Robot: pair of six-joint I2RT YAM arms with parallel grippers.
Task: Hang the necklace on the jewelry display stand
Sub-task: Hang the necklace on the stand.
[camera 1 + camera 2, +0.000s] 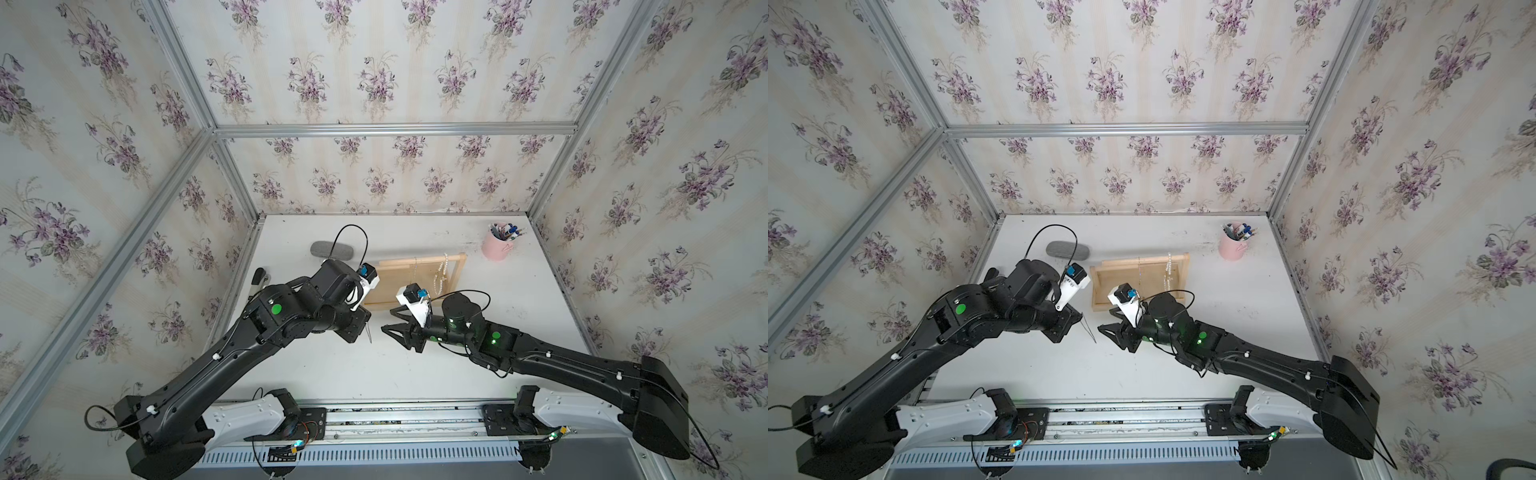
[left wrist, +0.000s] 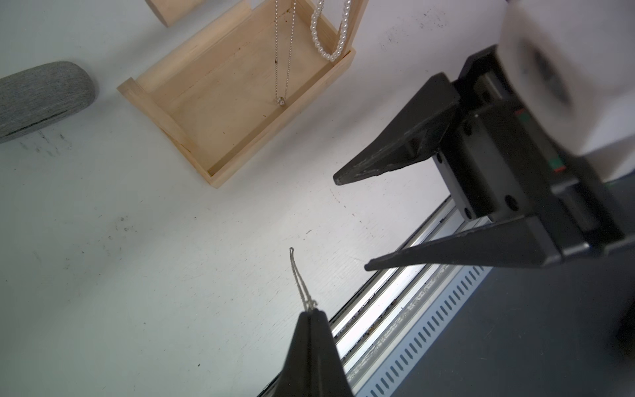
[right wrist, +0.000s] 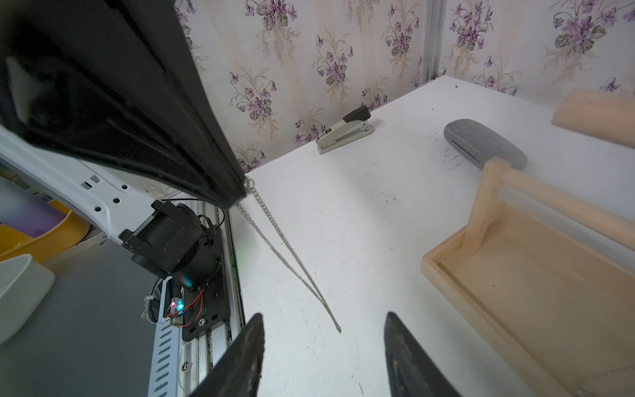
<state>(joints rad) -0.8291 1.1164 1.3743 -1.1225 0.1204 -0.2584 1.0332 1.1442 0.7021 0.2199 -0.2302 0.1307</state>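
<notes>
The left gripper (image 2: 311,312) is pinched tight on the top of the necklace (image 2: 299,278), a thin chain hanging doubled over bare white table (image 1: 415,374). Whether its low end touches the surface cannot be told. The right gripper (image 3: 323,316) faces it from close by, jaws about half apart and empty, clear of the chain.

Just behind both grippers runs the front rim of the stand (image 2: 213,172), where a string of pearls (image 2: 326,48) and a fine pendant chain (image 2: 281,68) hang from the rail. A grey case (image 1: 331,249) lies near the stand's left end, a stapler (image 3: 343,132) sits by the left wall, and a pink cup (image 1: 497,245) stands in the back right corner. Open table stretches from the stand's front rim to the table's front edge.
</notes>
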